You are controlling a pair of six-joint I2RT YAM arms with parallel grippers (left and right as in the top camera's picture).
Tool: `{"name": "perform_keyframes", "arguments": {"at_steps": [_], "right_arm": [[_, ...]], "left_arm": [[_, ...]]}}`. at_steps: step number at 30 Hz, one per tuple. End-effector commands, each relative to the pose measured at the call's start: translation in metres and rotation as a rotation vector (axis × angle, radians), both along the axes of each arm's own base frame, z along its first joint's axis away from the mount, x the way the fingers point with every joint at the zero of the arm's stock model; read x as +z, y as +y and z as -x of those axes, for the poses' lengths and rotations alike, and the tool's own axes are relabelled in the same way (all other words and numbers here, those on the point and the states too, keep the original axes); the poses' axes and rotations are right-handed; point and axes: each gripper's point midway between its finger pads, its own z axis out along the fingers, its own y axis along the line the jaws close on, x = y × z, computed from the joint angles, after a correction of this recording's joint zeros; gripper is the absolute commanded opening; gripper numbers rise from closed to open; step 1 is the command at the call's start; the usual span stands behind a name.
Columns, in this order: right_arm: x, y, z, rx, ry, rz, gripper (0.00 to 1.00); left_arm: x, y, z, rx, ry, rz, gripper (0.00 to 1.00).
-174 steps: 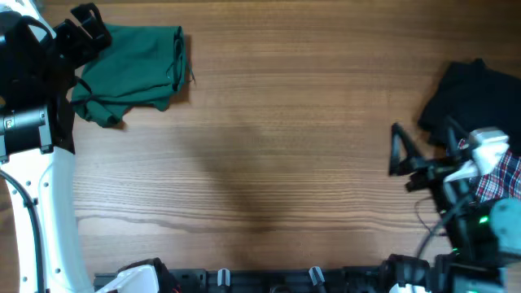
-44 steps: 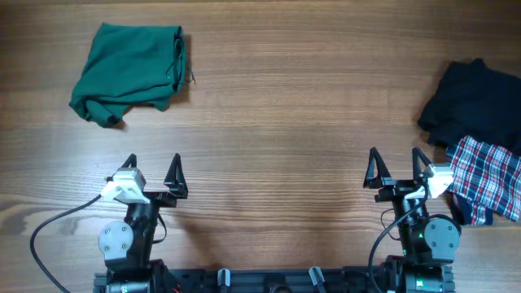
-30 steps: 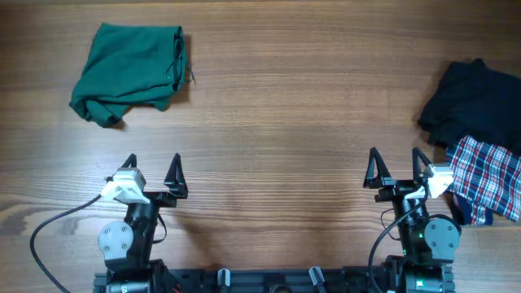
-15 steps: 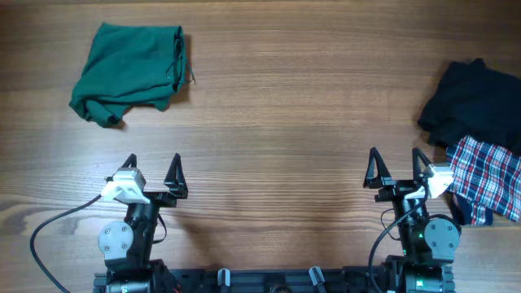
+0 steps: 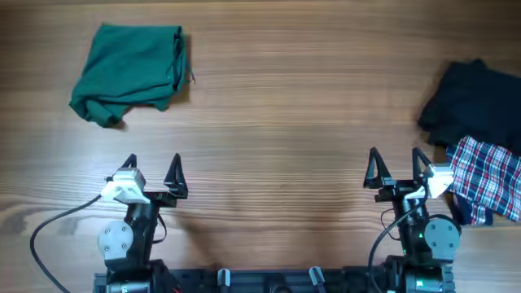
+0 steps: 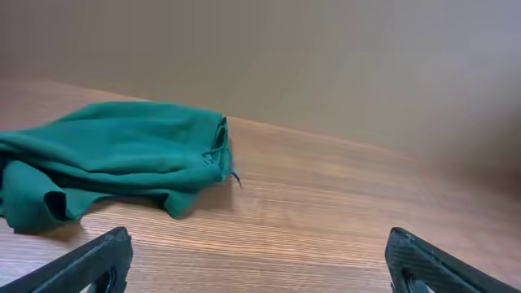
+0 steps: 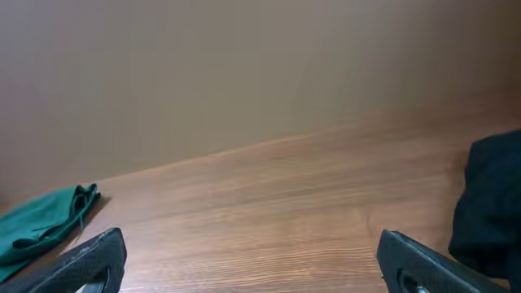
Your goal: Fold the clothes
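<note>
Reach forward, slightly left, with the spread left gripper [image 5: 152, 163], nearer than the spread right gripper [image 5: 395, 159], for the green garment [image 5: 130, 69].

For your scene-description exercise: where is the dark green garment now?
Overhead, the dark green garment lies bunched at the far-left corner of the table, beyond the open left gripper and apart from it.

Robot lab bench, wood-grain table [image 5: 285, 106], plain beige wall [image 7: 244, 65], two cabled arms [image 5: 130, 232] on black rail [image 5: 269, 282]
</note>
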Motion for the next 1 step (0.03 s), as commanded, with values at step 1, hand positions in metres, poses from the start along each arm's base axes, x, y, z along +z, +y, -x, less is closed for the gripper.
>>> {"name": "perform_keyframes", "arguments": {"at_steps": [1], "right_arm": [[0.0028,-0.0016,0.0003,-0.011,-0.013,-0.006,1.0]], "left_arm": [[-0.0019,-0.0029,0.0003,-0.016,0.0,-0.019,1.0]]}}
